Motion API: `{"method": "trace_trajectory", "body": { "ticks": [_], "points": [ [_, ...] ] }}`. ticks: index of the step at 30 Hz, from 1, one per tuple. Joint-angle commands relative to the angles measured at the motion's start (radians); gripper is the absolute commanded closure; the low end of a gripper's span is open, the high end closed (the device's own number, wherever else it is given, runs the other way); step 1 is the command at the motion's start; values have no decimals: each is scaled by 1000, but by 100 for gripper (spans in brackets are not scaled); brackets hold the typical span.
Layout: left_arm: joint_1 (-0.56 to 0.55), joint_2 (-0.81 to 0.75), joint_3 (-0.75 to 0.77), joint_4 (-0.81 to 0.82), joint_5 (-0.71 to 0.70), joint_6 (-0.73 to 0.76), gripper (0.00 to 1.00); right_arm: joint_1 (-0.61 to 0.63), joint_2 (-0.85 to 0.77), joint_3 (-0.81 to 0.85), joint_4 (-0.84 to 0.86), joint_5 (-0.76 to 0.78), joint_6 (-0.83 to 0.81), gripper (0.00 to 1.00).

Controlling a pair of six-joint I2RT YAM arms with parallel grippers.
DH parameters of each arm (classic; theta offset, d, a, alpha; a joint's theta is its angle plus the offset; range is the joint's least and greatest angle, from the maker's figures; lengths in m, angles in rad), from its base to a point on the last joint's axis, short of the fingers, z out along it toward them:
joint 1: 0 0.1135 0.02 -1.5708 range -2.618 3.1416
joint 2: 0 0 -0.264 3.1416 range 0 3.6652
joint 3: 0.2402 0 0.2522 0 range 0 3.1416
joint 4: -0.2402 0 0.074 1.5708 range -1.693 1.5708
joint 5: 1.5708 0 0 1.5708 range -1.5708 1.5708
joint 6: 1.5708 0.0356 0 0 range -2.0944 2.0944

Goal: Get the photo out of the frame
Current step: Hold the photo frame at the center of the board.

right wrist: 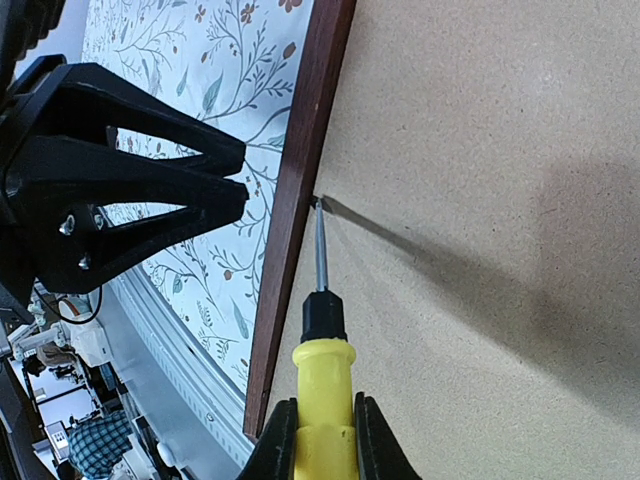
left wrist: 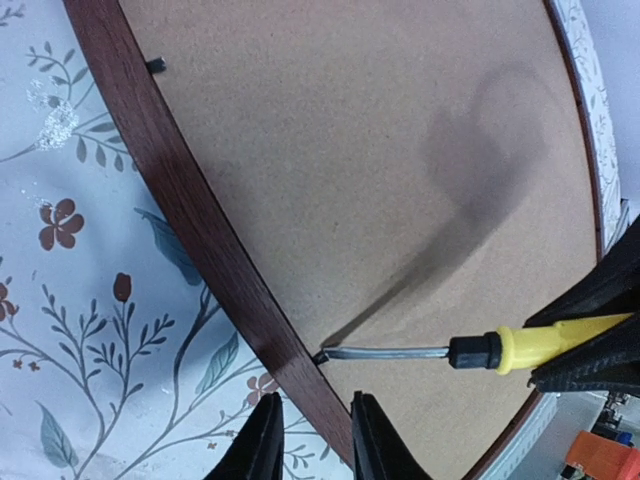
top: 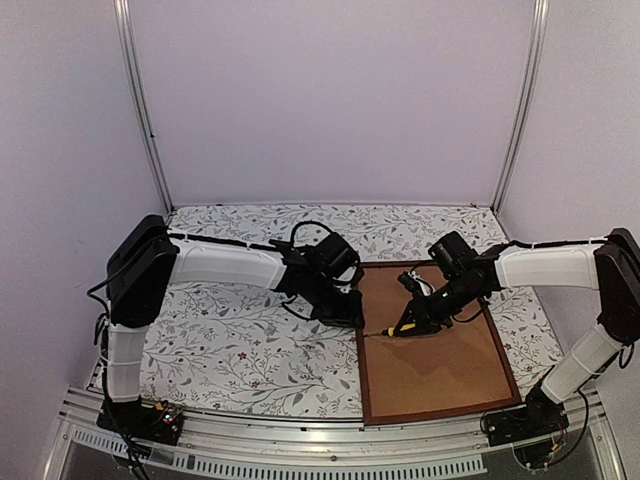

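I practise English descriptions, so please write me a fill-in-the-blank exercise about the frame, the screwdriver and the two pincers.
1. The right pincer is shut on a screwdriver with a ____ handle.
2. The screwdriver's tip meets the inner edge of the dark wooden ____.
3. The left pincer holds ____.
4. The backing board faces ____.
Missing words: yellow; frame; nothing; up.

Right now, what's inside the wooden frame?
A plain brown backing board fills the frame. The tip of a yellow-handled screwdriver sits at the board's edge by the left rail. Anything underneath, like a photo, is covered by the board and can't be seen.
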Motion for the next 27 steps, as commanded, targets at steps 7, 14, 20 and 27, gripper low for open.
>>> {"method": "trace_trajectory", "body": {
  "ticks": [7, 14, 20, 27],
  "points": [
    [-4, -16, -57, 33, 30, -27, 77, -10, 13, -19, -14, -15, -9, 100],
    [-20, 30, -39, 46, 40, -26, 77, -19, -1, -26, -14, -24, -7, 100],
    [-24, 60, -33, 45, 44, -26, 78, -27, -17, -33, -18, -30, -3, 100],
    [-22, 76, -25, 15, 35, -22, 81, -50, -36, -47, -36, -43, -13, 100]
  ]
}}
